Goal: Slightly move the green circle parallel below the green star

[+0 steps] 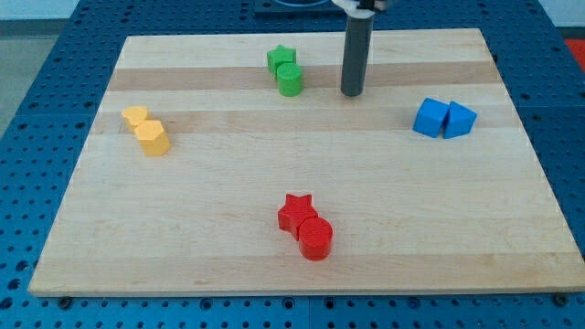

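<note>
The green star [281, 58] lies near the top middle of the wooden board [228, 201]. The green circle [290, 79] touches it just below and slightly right. My tip [352, 93] stands on the board to the right of the green circle, about a block's width and a half away, touching no block.
Two yellow blocks [146, 131] sit together at the view's left. A blue cube [430, 118] and a second blue block [459, 120] sit at the right. A red star [296, 211] and a red circle [315, 238] touch near the bottom middle.
</note>
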